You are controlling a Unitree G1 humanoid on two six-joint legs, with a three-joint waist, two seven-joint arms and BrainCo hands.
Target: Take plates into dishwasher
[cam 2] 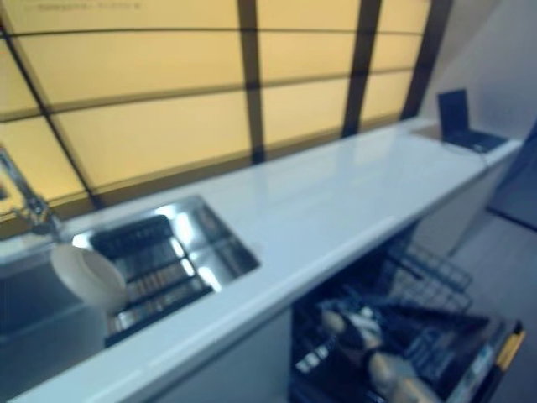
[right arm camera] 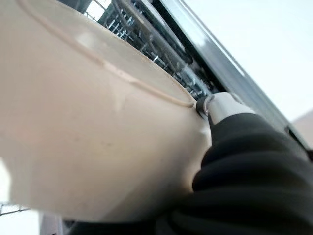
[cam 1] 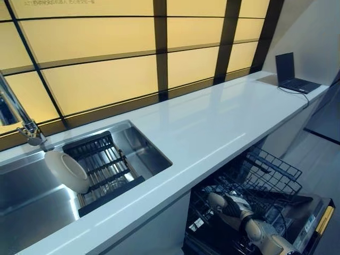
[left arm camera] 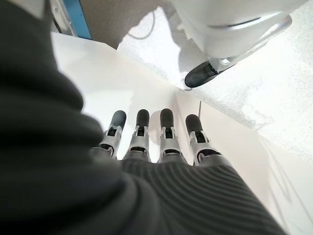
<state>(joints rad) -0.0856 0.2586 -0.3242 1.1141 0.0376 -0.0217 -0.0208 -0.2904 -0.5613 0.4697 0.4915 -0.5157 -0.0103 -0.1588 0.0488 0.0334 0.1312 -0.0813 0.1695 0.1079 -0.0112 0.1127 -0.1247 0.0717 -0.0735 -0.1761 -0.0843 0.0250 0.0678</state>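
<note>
**Item 1: cream plate (right arm camera: 88,122).** You have it in the right hand (cam 1: 234,207), low over the pulled-out dishwasher rack (cam 1: 271,180), below the front edge of the white tabletop (cam 1: 212,122). In the right wrist view its pale underside fills the picture, with the rim running across the view, the inside beyond it and the rack wires showing past its edge. One silver finger (right arm camera: 220,105) shows hooked at the rim; the other fingers are hidden behind the plate, so read the hold as a pinch at the rim and no more.

Handling, as a judgement: stiff, glazed, probably ceramic, so moderately heavy, slick under hard fingers and liable to chip against the wires. Keep the hold on the rim and lower it on edge between the tines. Do not let go until the wires carry it.

**Item 2: cream bowl (cam 1: 67,171).** It lies tipped on its side in the steel sink (cam 1: 32,207), against the dark drainer rack (cam 1: 103,164) and under the faucet (cam 1: 18,119). Same brittle, smooth ware by the look of it. Take it at the rim, thumb inside.

**Item 3: left hand (left arm camera: 154,142).** Seen only in its own wrist view, fingers straight and released, holding nothing, over a white surface.

**Item 4: laptop (cam 1: 292,71).** Open at the far end of the tabletop, well apart from the work.
</note>
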